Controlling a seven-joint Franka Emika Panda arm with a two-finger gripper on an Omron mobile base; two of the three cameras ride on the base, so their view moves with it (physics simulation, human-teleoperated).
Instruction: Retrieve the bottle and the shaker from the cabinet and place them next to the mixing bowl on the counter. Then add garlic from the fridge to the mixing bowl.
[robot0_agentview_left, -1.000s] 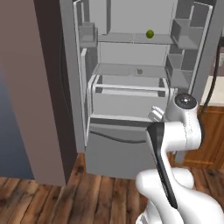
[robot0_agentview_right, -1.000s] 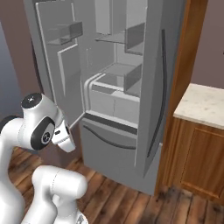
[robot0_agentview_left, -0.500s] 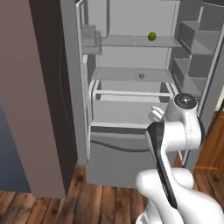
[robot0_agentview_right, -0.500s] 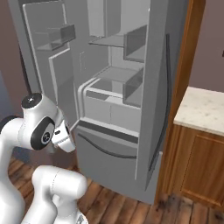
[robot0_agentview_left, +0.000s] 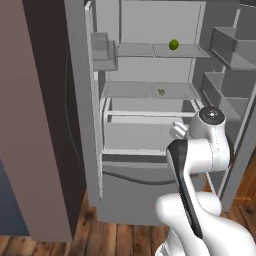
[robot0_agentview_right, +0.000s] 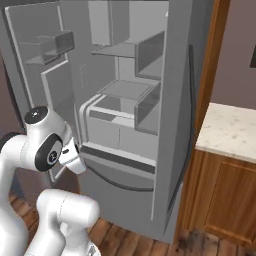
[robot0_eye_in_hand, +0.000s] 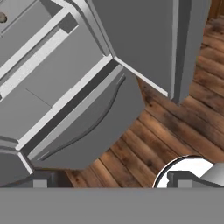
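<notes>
The grey fridge (robot0_agentview_left: 150, 165) stands open in front of me, both doors swung wide. A small pale garlic (robot0_agentview_left: 161, 92) lies on its middle glass shelf, and it peeks in at the hand view's top left corner (robot0_eye_in_hand: 2, 17). My gripper (robot0_eye_in_hand: 109, 181) is open and holds nothing. It hangs low in front of the fridge's bottom drawer (robot0_eye_in_hand: 87, 109), pointing down at the drawer and the wood floor. My folded arm covers most of the hand (robot0_agentview_right: 70, 160). The beige counter (robot0_agentview_right: 230, 132) lies to the fridge's right. The bottle, shaker and mixing bowl are out of view.
A green lime (robot0_agentview_left: 173, 44) sits on the upper shelf. The left door (robot0_agentview_left: 92, 125) with its bins stands close on my left, and the right door (robot0_agentview_right: 175, 100) stands between me and the brown cupboard (robot0_agentview_right: 225, 200). Wood floor (robot0_eye_in_hand: 175, 127) runs below.
The whole picture has shifted as the base drove closer to the fridge, which now looms larger. The arm keeps its folded pose and the gripper stays open.
</notes>
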